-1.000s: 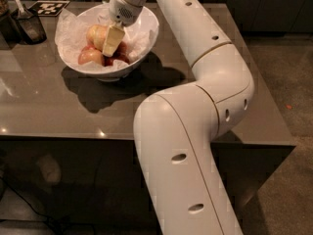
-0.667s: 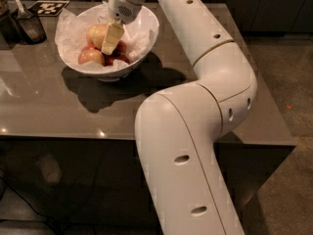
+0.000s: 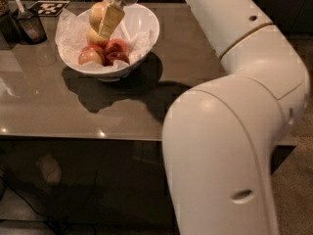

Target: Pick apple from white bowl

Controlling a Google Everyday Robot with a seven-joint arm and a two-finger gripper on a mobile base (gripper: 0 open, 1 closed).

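Observation:
The white bowl (image 3: 145,39) stands on the grey-brown table, lined with crumpled white paper. My gripper (image 3: 103,26) reaches down from the top edge over the bowl's left half. It is shut on the golden-yellow apple (image 3: 97,13) and holds it just above the fruit left in the bowl. A pale finger (image 3: 112,18) crosses the apple's right side. Two deep red apples (image 3: 115,50) and a pink-red apple (image 3: 90,57) lie in the bowl below.
A small dark container (image 3: 29,27) with a utensil stands at the far left. A black-and-white marker tag (image 3: 47,7) lies behind it. My white arm (image 3: 234,131) fills the right side. The table's front edge (image 3: 98,137) runs across the middle.
The gripper has risen a little with the golden-yellow apple in it, lifting it off the other apples. The bowl has stayed in place.

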